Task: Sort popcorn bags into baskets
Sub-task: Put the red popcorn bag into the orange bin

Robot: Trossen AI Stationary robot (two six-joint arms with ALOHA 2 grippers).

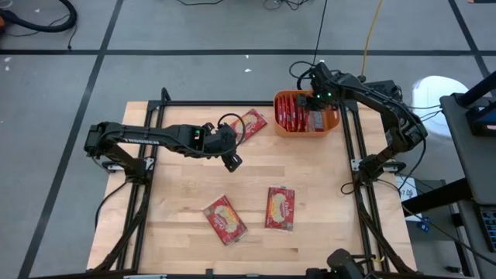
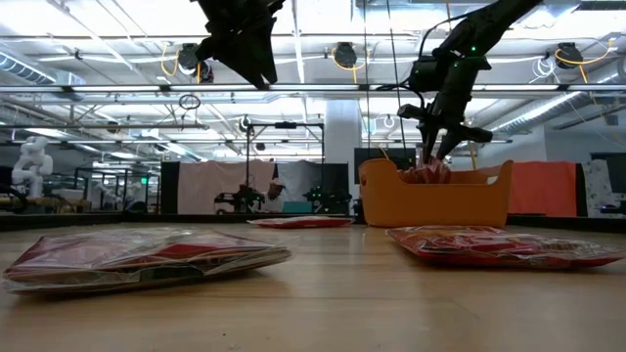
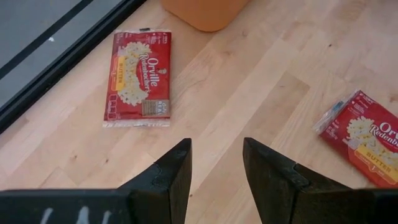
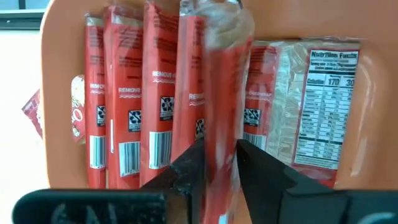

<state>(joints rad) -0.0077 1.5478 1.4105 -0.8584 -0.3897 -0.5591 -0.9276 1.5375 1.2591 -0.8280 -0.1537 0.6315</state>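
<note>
The orange basket (image 1: 332, 124) stands at the table's far right and holds several red popcorn bags (image 4: 130, 93) on edge, plus one lying flat, back side up (image 4: 317, 106). My right gripper (image 1: 314, 99) is above the basket, letting go of one more bag (image 4: 217, 93). Three bags lie flat on the table: one left of the basket (image 1: 249, 122) and two near the front (image 1: 225, 218) (image 1: 280, 208). My left gripper (image 1: 231, 159) hovers open above the table's middle, just short of the far bag (image 3: 138, 76), touching nothing. My right gripper is releasing a red popcorn bag between its two fingers (image 4: 186, 171), on its flat faces near the end closest to the wrist (image 4: 219, 163). The fingers come from above, pointing down into the basket. The bag hangs on edge, its far end (image 4: 217, 25) among the standing bags.
The table's black frame rails run along its left, right and far sides (image 1: 356, 139). Bare wood lies between the far bag and the two near ones (image 1: 294, 163). In the low view the near bags (image 2: 147, 256) (image 2: 489, 244) lie in front of the basket (image 2: 435, 196).
</note>
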